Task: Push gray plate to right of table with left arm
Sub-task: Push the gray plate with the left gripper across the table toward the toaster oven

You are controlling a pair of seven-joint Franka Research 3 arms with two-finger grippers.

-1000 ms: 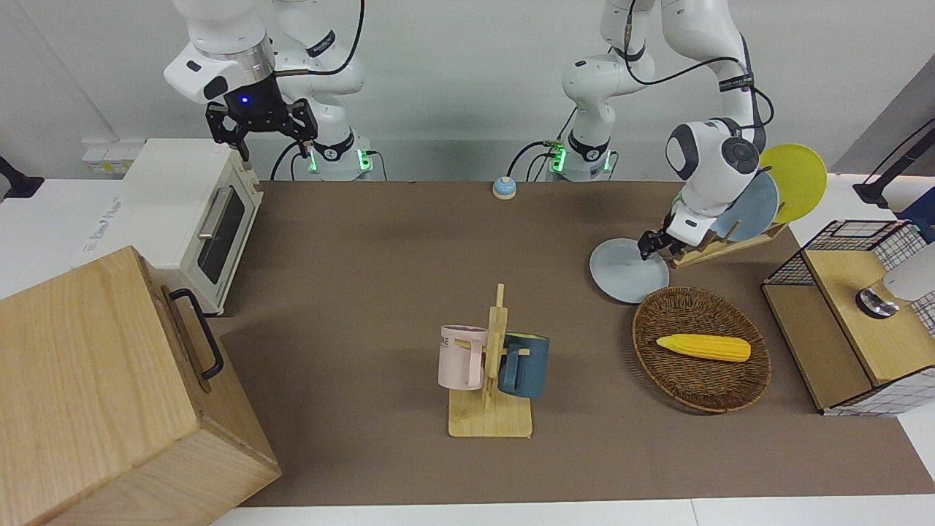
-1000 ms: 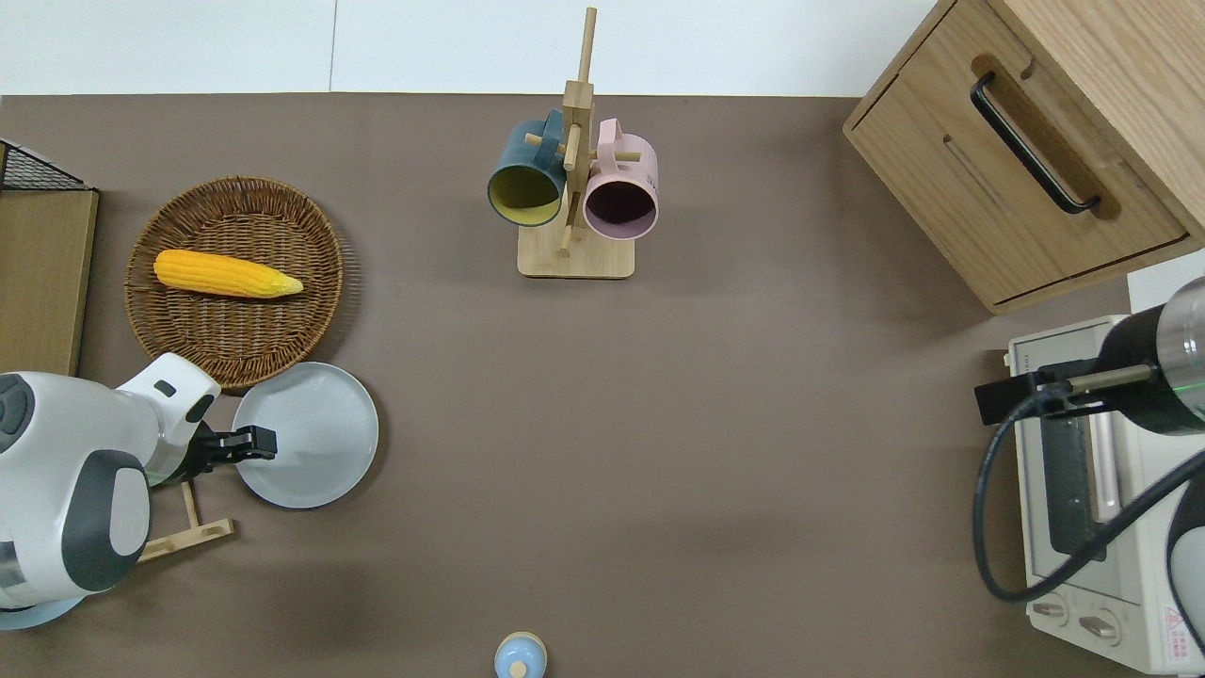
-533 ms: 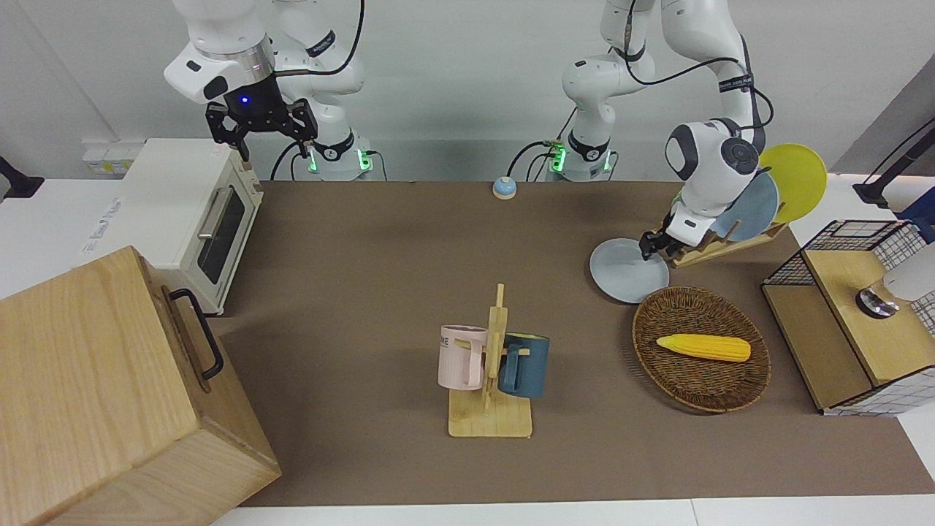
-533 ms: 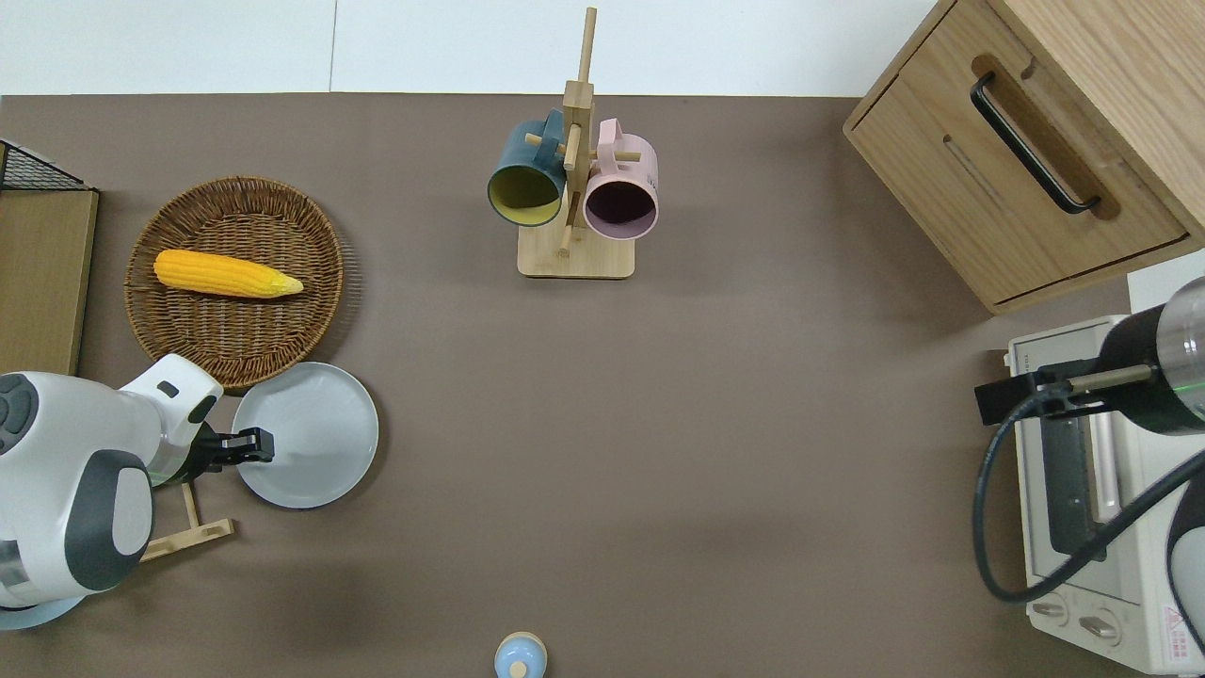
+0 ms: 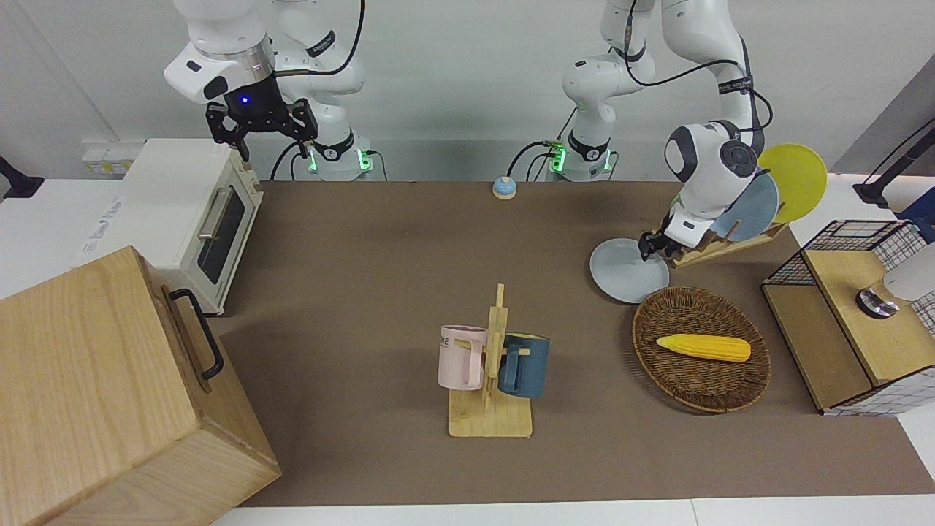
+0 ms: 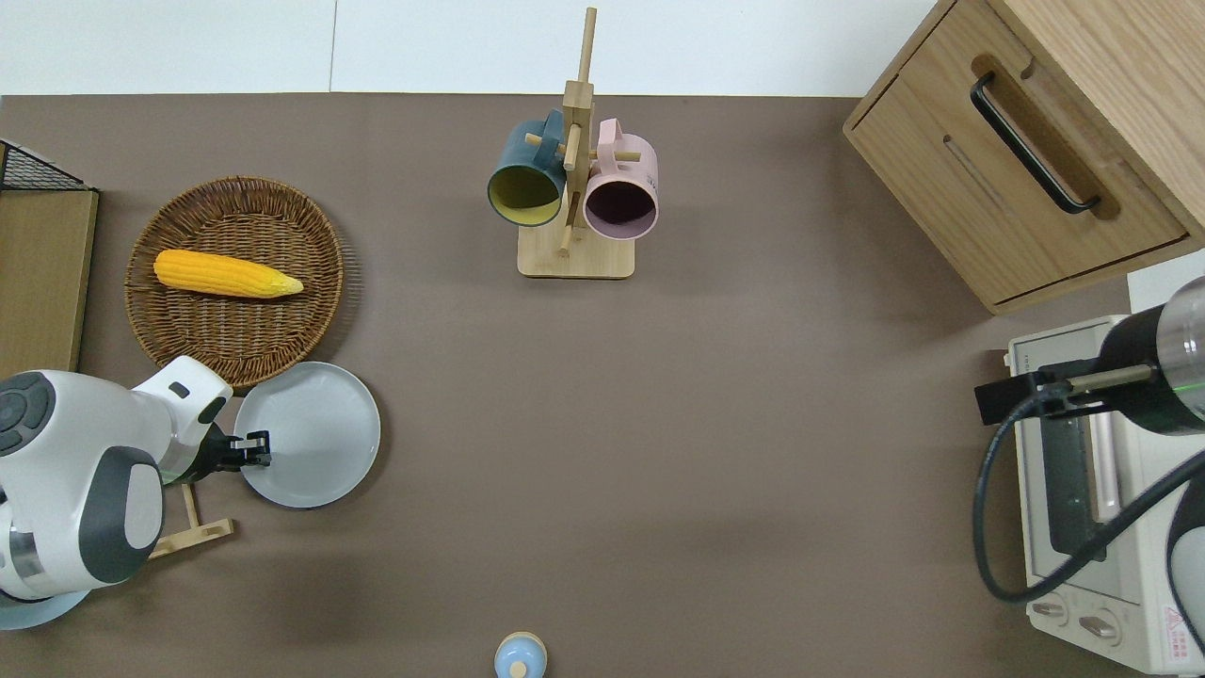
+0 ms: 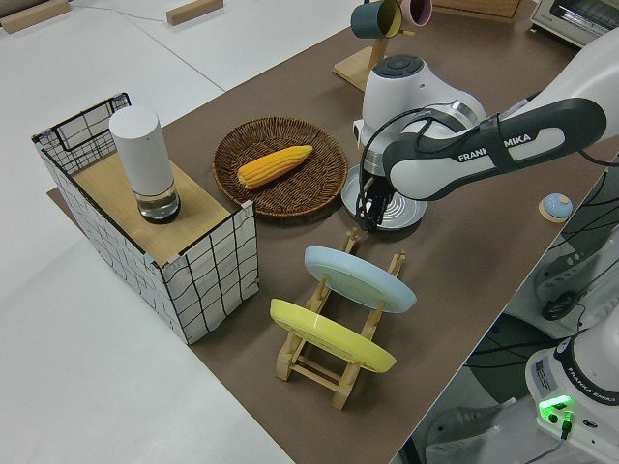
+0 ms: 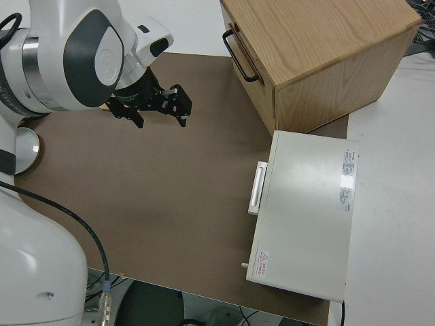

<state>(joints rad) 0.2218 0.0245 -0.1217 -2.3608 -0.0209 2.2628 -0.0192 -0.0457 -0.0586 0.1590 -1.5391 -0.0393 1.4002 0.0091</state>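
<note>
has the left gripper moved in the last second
Yes. In the overhead view the left gripper has drawn back from the gray plate's middle toward its rim, nearer the dish rack.

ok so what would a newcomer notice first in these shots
Probably the left hand down at the rim of the gray plate, which lies flat on the table beside the wicker basket holding a yellow corn cob. Next, the mug rack mid-table, carrying a pink mug and a blue mug.
</note>
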